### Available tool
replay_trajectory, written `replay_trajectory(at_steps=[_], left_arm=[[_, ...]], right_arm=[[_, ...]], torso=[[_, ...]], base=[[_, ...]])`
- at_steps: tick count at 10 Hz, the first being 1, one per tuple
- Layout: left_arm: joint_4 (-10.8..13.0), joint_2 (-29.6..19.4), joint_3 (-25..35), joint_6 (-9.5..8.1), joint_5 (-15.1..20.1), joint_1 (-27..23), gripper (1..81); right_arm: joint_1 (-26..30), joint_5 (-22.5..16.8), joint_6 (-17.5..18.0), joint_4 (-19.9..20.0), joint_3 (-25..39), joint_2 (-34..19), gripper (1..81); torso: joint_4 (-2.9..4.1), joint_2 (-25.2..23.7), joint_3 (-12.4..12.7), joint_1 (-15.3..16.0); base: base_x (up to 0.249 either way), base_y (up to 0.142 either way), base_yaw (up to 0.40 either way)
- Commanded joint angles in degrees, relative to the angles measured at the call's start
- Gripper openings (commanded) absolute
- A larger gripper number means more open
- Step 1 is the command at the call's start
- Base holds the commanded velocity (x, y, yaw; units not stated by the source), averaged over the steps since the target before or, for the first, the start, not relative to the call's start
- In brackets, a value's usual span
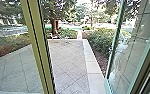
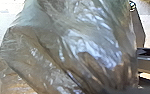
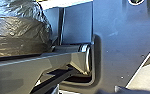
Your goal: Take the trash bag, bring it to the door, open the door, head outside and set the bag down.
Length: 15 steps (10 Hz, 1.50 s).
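The trash bag (image 2: 66, 50), dark, shiny and creased, is close to the robot, near the jointed bar and plate of its body. I cannot tell whether the left gripper or the right gripper is open, closed or gripping the bag.

Ahead, a yellow-green post (image 1: 37, 45) leans across the left side, with paving seen beyond it on both sides. On the right, a glass door (image 1: 128, 52) with a pale green edge stands open. Between them, diagonally laid paving (image 1: 68, 60) runs outward, with a lighter border (image 1: 92, 67) along its right side. Green bushes (image 1: 98, 40) grow beyond that border. Farther off, a tree trunk (image 1: 54, 26) rises near some thin, pale objects too blurred to name.
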Motion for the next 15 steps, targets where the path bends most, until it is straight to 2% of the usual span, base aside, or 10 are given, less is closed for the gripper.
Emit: replay_trajectory(at_steps=[1,10,15], left_arm=[[0.49,0.05,0.05,0.24,3.17,-2.76,1.0],[1.28,0.22,0.05,0.24,3.17,-2.76,1.0],[1.19,0.22,0.05,0.24,3.17,-2.76,1.0]], right_arm=[[1.94,-3.73,-0.38,-0.63,0.32,0.62,81.1],[1.85,-3.73,-0.47,-0.63,-0.04,0.62,81.1],[1.85,-3.64,-0.39,-0.63,-0.04,0.79,81.1]], torso=[[0.0,0.0,0.0,0.0],[0.0,0.0,0.0,0.0],[0.0,0.0,0.0,0.0]], base=[[0.0,-0.127,0.0],[0.0,-0.11,0.0],[0.0,0.0,0.0]])
